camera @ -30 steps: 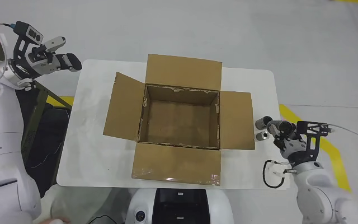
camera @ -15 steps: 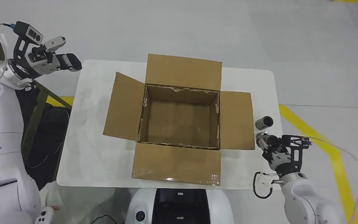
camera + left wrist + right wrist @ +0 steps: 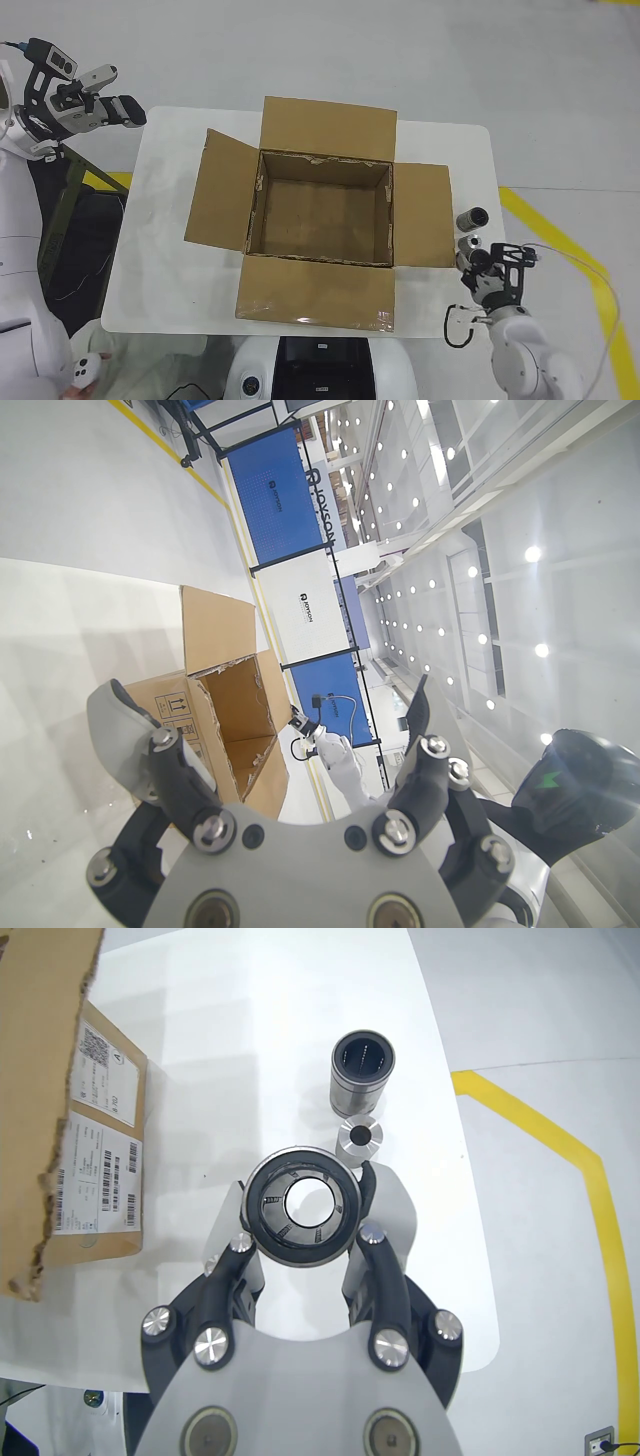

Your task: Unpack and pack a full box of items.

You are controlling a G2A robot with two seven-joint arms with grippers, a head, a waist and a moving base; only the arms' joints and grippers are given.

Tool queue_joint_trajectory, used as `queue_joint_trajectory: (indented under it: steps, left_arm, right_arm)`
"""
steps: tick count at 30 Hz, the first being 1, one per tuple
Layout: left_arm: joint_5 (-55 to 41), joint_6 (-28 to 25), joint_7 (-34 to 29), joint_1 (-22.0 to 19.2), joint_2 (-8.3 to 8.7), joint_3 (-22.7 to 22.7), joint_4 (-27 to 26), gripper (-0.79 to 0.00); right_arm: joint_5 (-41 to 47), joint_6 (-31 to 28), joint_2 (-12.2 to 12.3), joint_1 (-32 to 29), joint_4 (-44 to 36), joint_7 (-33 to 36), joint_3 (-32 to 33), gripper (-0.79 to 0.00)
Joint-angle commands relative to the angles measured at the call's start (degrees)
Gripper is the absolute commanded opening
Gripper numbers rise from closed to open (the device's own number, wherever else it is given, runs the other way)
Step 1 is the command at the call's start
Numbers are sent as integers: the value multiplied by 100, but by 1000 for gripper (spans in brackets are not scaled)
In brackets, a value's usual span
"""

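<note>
Step in hand: my guess is the turn between unpacking and packing. The box (image 3: 330,128) has been emptied and one part is in the grip, either about to join the row or just picked for the trip back; I cannot tell which.
Right fingers (image 3: 395,1213): closed partway around the large bearing (image 3: 270,1228), one finger on each side of its outer ring and its bore facing up. They are at about 4 o'clock on the bench (image 3: 160,280), near that edge. I cannot tell whether the bearing is resting on the bench.
Left fingers (image 3: 120,720): spread wide with nothing between them, held past the bench corner at about 10 o'clock, well apart from the box.
Box: at the centre of the bench with all four flaps folded out. Its floor is bare cardboard and nothing is inside.
Parts outside the box: the linear bearing (image 3: 360,1078) stands upright at about 3 o'clock. The small steel cylinder (image 3: 360,1138) stands just beside it towards 4 o'clock, and the held bearing comes next in line, close to the cylinder.
Next move, if packing: lift straight up so as not to knock the cylinder, carry over the 3 o'clock flap, and lower into the box before letting go.
Next move, if setting down: let go slowly so the ring does not roll.
Risk: a heavy, smooth ring held only by its sides may slip.
</note>
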Motion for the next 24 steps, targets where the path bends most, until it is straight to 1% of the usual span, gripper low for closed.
queue_joint_trajectory:
  steps: [1, 8, 14, 24]
  left_arm:
    - [0, 0, 0, 0, 0, 0, 0, 0]
    - [0, 0, 0, 0, 0, 0, 0, 0]
    - [0, 0, 0, 0, 0, 0, 0, 0]
    - [0, 0, 0, 0, 0, 0, 0, 0]
  right_arm:
    - [4, -1, 3, 80, 114, 32, 8, -785]
    - [40, 69, 6, 320, 443, 181, -15, -785]
    - [-46, 359, -4, 659, 851, 376, -143, -785]
    - [20, 349, -8, 916, 1205, 305, -220, -785]
